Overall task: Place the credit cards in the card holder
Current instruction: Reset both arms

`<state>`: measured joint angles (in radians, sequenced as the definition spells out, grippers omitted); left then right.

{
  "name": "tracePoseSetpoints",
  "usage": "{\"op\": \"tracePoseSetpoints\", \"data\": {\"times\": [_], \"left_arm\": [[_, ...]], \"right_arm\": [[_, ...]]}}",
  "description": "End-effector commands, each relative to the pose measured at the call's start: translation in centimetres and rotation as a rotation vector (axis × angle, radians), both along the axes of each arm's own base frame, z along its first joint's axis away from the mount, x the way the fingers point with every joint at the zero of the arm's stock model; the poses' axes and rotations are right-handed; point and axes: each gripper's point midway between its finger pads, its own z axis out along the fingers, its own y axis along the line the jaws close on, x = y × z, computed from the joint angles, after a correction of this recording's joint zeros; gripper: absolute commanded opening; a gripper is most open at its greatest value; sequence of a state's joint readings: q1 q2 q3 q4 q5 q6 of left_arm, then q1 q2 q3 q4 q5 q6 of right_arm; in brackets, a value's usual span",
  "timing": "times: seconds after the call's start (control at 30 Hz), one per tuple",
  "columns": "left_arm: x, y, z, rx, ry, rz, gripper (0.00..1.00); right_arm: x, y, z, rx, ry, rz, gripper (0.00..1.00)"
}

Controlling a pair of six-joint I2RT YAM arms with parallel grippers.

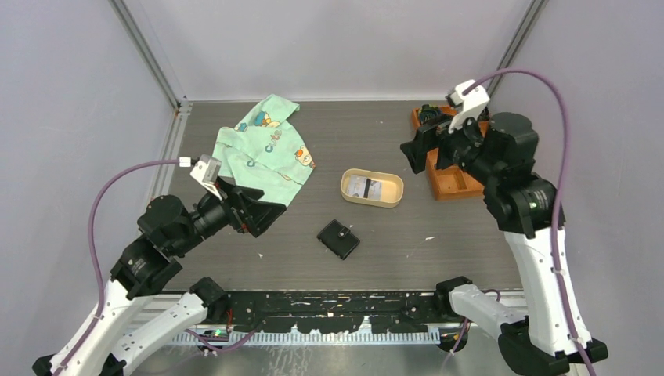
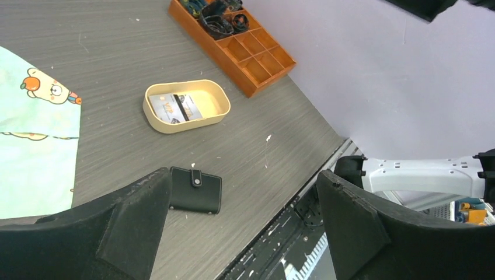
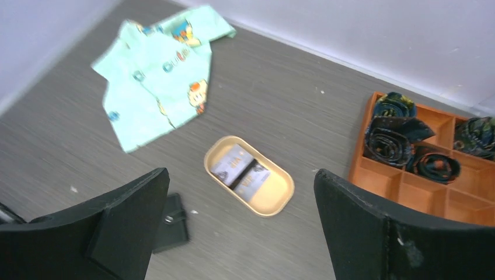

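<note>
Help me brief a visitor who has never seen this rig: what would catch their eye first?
The mint-green cartoon-print shirt spread at the table's far left stands out most. Mid-table, a beige oval tray holds the credit cards, with the closed black card holder lying just nearer the arms. At far right sits an orange compartment box.

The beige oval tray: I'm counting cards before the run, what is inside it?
The tray holds light credit cards with dark marks, apparently two, lying flat toward one end. Any cards beneath them are covered; the rest of its floor is bare.
</note>
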<state>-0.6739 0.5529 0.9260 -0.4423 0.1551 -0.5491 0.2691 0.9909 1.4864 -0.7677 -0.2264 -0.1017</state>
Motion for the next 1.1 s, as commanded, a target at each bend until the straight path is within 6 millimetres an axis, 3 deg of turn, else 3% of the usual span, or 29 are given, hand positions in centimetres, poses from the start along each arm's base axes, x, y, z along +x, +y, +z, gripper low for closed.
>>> {"op": "tracePoseSetpoints", "data": {"times": [0.0,0.13,0.27,0.63,0.83,1.07], "left_arm": [[-1.3,0.6,1.3,0.012,-0.001,-0.024,0.94],[-1.9,1.0,2.5,-0.016,-0.019,-0.028,0.95],[-2.4,1.0,3.1,-0.03,-0.023,-0.043,0.96],[-2.9,1.6,2.0,-0.037,-0.021,-0.029,0.98],[-1.5,1.6,0.8,0.002,-0.035,0.009,0.98],[0.1,0.3,1.0,-0.015,-0.103,0.0,0.98]], "right_arm": [[-2.7,-0.2,4.7,0.247,0.022,-0.089,1.0],[-3.5,-1.7,6.7,0.31,-0.013,-0.18,1.0],[-3.5,-2.4,7.0,0.332,-0.015,-0.218,1.0],[-3.0,-1.7,5.0,0.306,0.037,-0.155,1.0],[-2.0,-1.3,3.6,0.289,0.078,-0.132,0.99],[-2.0,-1.8,2.4,0.285,0.103,-0.142,0.99]]}}
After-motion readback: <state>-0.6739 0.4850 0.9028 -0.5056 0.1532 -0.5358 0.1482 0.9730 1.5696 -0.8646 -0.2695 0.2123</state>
